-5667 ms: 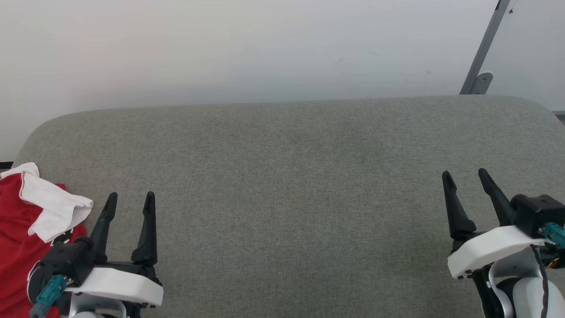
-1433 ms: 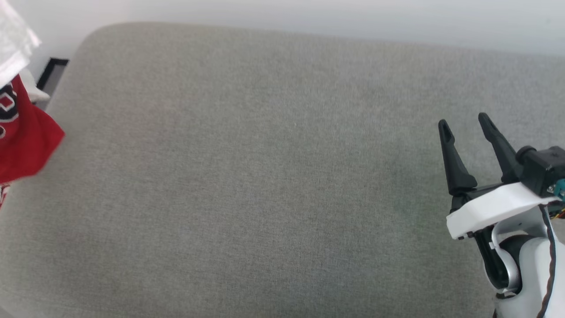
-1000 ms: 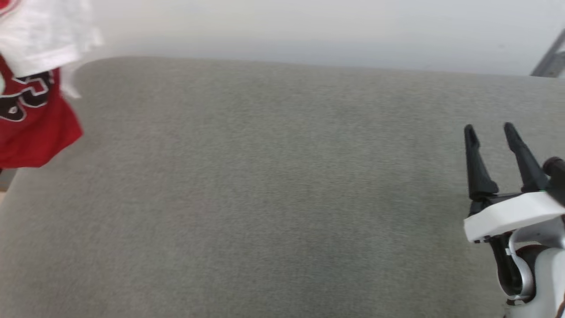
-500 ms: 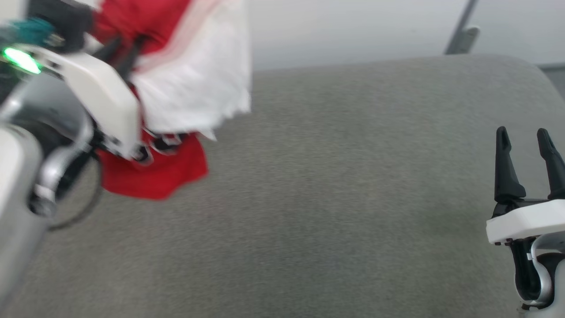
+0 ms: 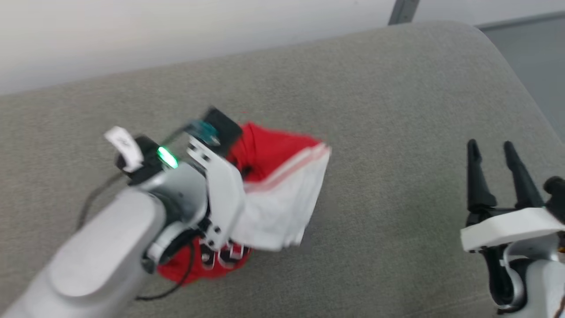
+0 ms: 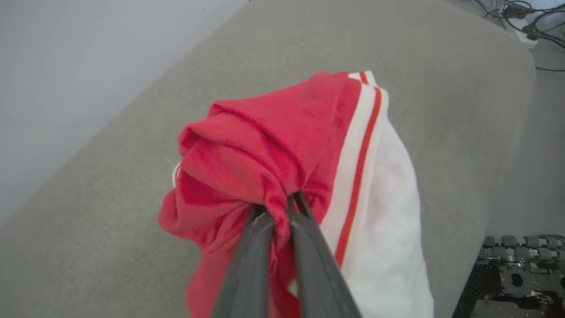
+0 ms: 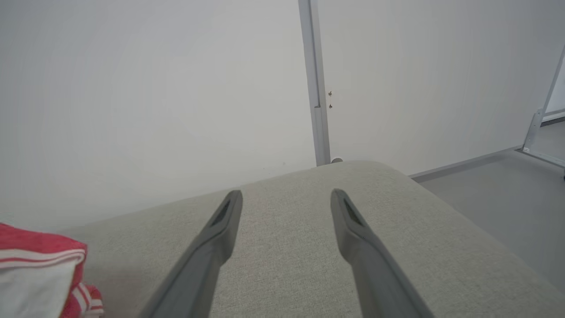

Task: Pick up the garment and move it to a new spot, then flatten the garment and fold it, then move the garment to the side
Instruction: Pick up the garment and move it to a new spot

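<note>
Left hand [image 6: 279, 204] is clamped tight, fingers pinched together on a bunch of red cloth. The garment [image 6: 265, 145] hangs crumpled from it over the middle of the grey fabric surface [image 5: 397, 88], with a white sleeve and striped trim draped to one side. Right hand [image 5: 490, 145] sits at the near right, fingers wide apart, holding nothing. Behind is a pale wall [image 7: 132, 88], with a metal post [image 7: 314, 79] and grey floor [image 7: 507, 176] to the right.

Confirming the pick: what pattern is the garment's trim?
Red-and-white stripes; left wrist view shows the trim best.
</note>
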### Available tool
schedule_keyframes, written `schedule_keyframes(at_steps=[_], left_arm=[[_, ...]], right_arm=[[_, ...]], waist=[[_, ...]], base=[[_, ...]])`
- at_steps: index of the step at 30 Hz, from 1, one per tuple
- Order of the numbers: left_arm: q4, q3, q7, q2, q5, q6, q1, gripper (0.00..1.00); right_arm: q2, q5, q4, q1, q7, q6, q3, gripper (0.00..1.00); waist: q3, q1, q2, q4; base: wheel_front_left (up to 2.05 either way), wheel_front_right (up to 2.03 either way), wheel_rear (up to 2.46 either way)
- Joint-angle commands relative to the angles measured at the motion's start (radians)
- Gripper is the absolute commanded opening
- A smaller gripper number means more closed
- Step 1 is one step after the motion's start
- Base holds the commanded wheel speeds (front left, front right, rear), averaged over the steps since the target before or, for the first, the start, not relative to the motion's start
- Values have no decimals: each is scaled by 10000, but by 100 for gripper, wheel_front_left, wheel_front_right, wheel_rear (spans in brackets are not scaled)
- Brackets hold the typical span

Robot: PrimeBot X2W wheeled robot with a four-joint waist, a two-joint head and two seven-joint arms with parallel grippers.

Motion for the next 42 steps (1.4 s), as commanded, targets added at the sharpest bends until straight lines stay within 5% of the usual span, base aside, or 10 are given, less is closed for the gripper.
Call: schedule_keyframes(at_steps=[1,11,13,23,42], left_arm=[[243,-97,36,-89,-91,-95,129,0],[4277,-1131,15,-1425,-370,-1104,-19,0],[4640,-1107,-134,-1558,-444,-1213,-147,100],[4119,-402,-1206,-1496,-971,-1339,-380,100],[900,2118,-6058,730,-631,345,2526,100]], right_arm=[[11,62,79,-145,-99,0,82,100],[8,263,992,-560,-478,0,975,100],[5,237,1079,-538,-489,0,985,100],[11,-72,1113,-80,-148,0,717,100],[2,-457,380,735,223,0,345,100]], waist=[[140,0,0,-152],[277,0,0,-394],[193,0,0,-320],[-606,0,0,571],[-1561,0,0,2014]], base=[[0,0,0],[0,0,0],[0,0,0],[0,0,0],[0,0,0]])
